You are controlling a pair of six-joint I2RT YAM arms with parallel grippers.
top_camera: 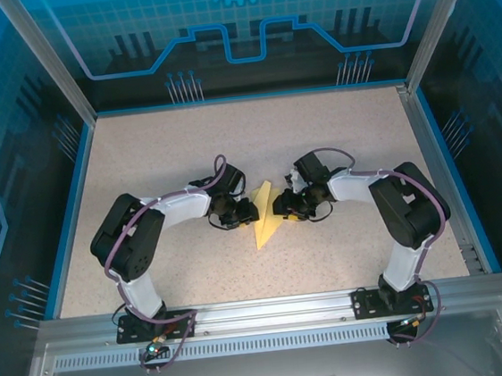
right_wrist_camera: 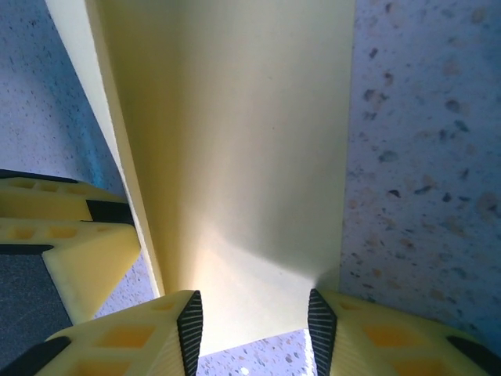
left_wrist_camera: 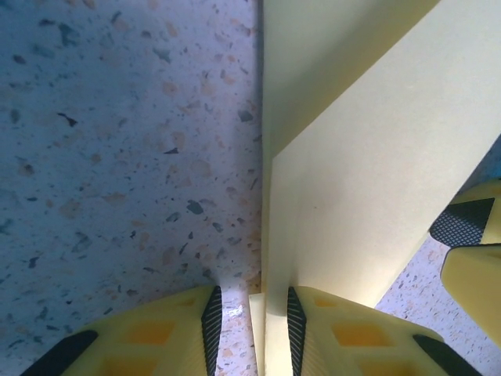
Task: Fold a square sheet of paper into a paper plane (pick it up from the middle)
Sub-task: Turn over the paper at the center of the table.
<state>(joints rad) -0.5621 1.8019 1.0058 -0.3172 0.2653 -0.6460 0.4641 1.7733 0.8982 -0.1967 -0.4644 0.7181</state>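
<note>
The pale-yellow sheet of paper (top_camera: 266,218) lies mid-table, folded into a slim pointed shape, with one gripper on each side of it. My left gripper (top_camera: 246,211) stands open. An upright folded edge of the paper (left_wrist_camera: 344,180) runs between its jaws against the right pad (left_wrist_camera: 295,321), with a gap to the left pad. My right gripper (top_camera: 280,207) is also open. A wide flap of the paper (right_wrist_camera: 235,157) lies between its pads (right_wrist_camera: 190,329). The two grippers nearly face each other across the paper.
The speckled table (top_camera: 166,152) is walled by a blue rim and clear panels (top_camera: 431,25). In the left wrist view the other arm's yellow finger (left_wrist_camera: 473,258) sits just past the paper. The left gripper's fingers (right_wrist_camera: 63,235) show likewise in the right wrist view.
</note>
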